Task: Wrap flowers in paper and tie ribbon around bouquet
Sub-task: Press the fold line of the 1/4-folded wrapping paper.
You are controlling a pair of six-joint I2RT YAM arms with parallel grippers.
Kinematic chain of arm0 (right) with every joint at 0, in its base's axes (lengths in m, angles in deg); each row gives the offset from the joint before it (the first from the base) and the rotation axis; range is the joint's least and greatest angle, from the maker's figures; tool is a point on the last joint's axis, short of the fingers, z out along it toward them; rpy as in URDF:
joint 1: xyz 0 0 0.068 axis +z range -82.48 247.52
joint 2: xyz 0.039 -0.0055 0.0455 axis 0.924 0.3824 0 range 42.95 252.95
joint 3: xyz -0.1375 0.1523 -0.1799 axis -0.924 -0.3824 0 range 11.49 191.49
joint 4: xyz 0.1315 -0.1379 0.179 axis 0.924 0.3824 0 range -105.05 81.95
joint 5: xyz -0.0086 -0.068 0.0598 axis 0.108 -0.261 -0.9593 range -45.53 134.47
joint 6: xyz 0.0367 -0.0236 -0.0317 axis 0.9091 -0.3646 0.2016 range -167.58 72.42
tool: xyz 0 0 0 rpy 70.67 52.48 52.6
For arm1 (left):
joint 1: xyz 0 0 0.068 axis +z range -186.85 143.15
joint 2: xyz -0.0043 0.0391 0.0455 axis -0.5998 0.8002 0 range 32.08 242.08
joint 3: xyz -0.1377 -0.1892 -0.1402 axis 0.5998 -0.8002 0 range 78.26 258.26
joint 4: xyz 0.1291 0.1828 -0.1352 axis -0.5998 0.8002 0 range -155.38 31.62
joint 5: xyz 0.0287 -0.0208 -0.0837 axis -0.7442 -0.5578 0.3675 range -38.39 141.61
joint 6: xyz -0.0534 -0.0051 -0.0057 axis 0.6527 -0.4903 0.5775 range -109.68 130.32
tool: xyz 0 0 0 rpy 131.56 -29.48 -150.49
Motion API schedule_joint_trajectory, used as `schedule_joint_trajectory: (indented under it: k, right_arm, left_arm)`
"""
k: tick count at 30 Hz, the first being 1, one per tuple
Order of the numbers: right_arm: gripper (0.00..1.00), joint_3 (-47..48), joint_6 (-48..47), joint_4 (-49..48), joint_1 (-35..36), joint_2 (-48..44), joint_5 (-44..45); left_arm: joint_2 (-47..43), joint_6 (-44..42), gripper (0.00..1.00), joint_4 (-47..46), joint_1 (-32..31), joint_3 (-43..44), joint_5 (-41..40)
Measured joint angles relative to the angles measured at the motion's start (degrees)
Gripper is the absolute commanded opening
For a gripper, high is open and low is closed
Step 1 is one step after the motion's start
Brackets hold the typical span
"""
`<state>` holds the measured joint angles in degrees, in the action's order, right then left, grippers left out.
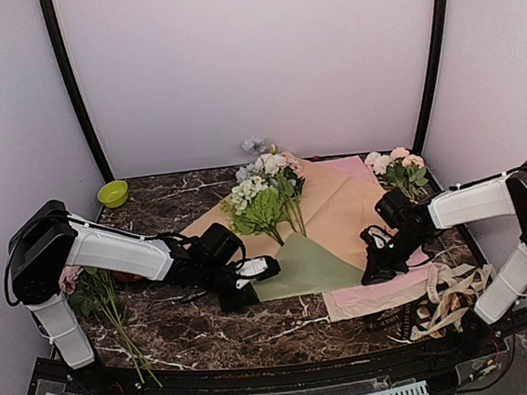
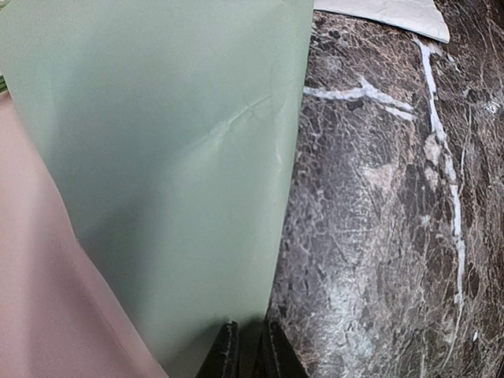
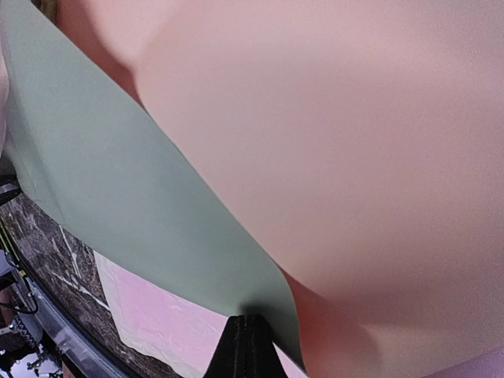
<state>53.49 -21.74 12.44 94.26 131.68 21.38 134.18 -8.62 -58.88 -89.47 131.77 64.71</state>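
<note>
The flowers, cream-white and pale blue with green leaves, lie at mid-table with their stems on the paper, a sage-green sheet partly over a tan sheet. My left gripper is partly open at the paper's near-left corner; in the left wrist view the paper runs down between the fingers. My right gripper pinches the paper's right edge; in the right wrist view the paper ends in that gripper, whose jaws are pressed together. The black ribbon lies at the front right.
A tan kraft sheet lies partly under the green one, and a pink sheet lies beneath at the right. Pink-and-white flowers sit at back right, another bunch under the left arm. There is a green bowl back left and a cream ribbon front right.
</note>
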Motion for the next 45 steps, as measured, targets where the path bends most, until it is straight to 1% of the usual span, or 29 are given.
schedule_joint_trajectory:
  k: [12, 23, 29, 33, 36, 38, 40, 42, 45]
  right_arm:
    - [0.00, -1.90, 0.15, 1.36, -3.45, -2.54, 1.44]
    - [0.00, -2.01, 0.22, 4.11, -4.79, -4.22, 5.73]
    - [0.00, -1.25, 0.39, 6.86, -4.90, -4.96, 10.23]
    - [0.00, 0.50, 0.37, 12.35, -5.27, -5.99, 16.92]
    - [0.00, 4.26, 0.35, 17.62, -5.46, -8.55, 20.94]
    - [0.00, 7.82, 0.35, 18.73, -5.35, -10.27, 21.94]
    - [0.00, 11.63, 0.33, 17.88, -4.22, -11.80, 21.92]
    - [0.00, 13.99, 0.15, 16.26, -1.51, -12.00, 21.24]
    - [0.00, 16.15, -0.22, 11.08, 6.19, -8.85, 16.92]
  left_arm:
    - [0.00, -0.31, 0.11, 0.24, 0.00, 0.00, 0.15]
    - [0.00, -0.39, 0.11, 0.35, 0.00, 0.02, 0.28]
    - [0.00, -0.42, 0.11, 0.50, 0.00, 0.11, 0.37]
    - [0.00, -0.44, 0.11, 0.63, 0.00, 0.13, 0.42]
    - [0.00, -0.46, 0.11, 0.76, 0.00, 0.22, 0.46]
    - [0.00, -0.44, 0.11, 0.92, 0.00, 0.31, 0.59]
    - [0.00, -0.44, 0.11, 0.96, 0.00, 0.48, 0.83]
    - [0.00, -0.46, 0.11, 1.01, 0.02, 0.50, 0.90]
    - [0.00, -0.46, 0.11, 1.09, 0.02, 0.55, 0.98]
